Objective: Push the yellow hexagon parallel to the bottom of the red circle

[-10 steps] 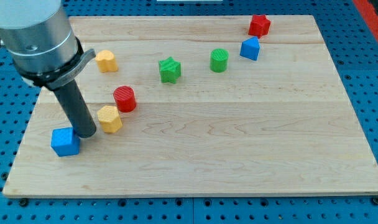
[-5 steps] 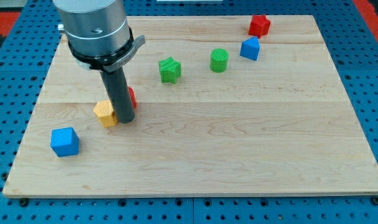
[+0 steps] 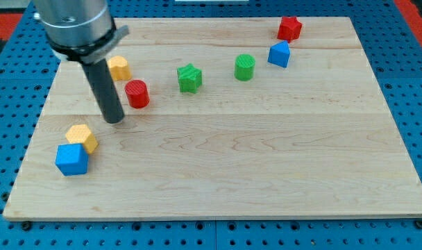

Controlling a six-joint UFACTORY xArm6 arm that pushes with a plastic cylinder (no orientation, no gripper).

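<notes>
The yellow hexagon [image 3: 82, 137] lies near the board's left edge, touching the top of a blue cube [image 3: 72, 159]. The red circle [image 3: 137, 94] stands up and to the right of it. My tip [image 3: 114, 120] rests on the board between them, just left of and below the red circle and up-right of the yellow hexagon, touching neither. The dark rod rises from it to the grey arm body at the view's top left.
Another yellow block [image 3: 119, 68] sits behind the rod, above the red circle. A green star [image 3: 189, 77], a green cylinder [image 3: 244, 67], a blue block [image 3: 279, 53] and a red star [image 3: 289, 28] lie toward the view's top right.
The yellow hexagon has slid down-left until it meets the blue cube. The red circle has shifted slightly up. My tip went right, then back up-left to its spot beside the red circle.
</notes>
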